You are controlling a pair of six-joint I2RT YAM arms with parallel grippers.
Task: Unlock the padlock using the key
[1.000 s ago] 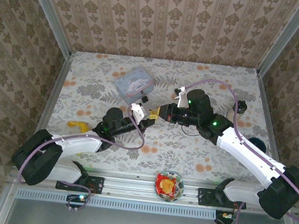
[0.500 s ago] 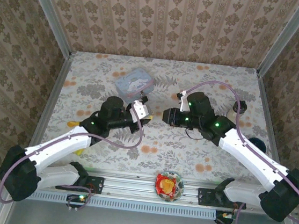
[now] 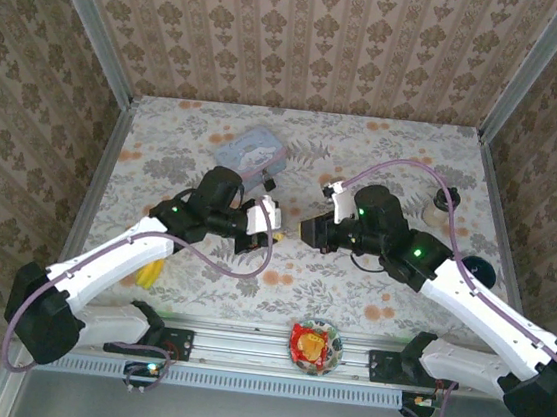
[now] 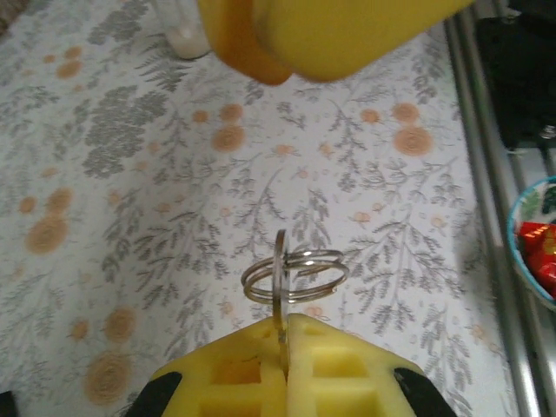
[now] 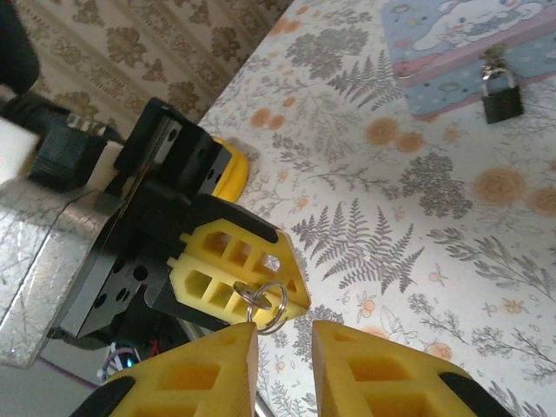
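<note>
My left gripper (image 4: 285, 326) is shut on the key (image 4: 280, 287), a thin metal sliver standing edge-on between the yellow pads, with a silvery key ring (image 4: 300, 276) hanging from it. In the right wrist view the left gripper (image 5: 295, 291) faces my right gripper (image 5: 285, 328), which is open; the key ring (image 5: 271, 306) hangs just off one right fingertip (image 5: 239, 339), and nothing lies between the fingers. The two grippers meet mid-table (image 3: 291, 230). The small black padlock (image 5: 502, 97) hangs on the pale blue tin (image 5: 469, 52), behind the left gripper, also seen from above (image 3: 271, 182).
A bowl (image 3: 314, 345) with red and yellow contents sits at the near edge between the arm bases. A yellow object (image 3: 148, 272) lies under the left arm. A small bottle (image 3: 437, 209) stands at the right, and a dark round thing (image 3: 480, 270) lies beside the right arm.
The right gripper has opened and drawn back slightly from the left gripper's tips. The left arm has swung its wrist further from the near edge, still holding the key.
</note>
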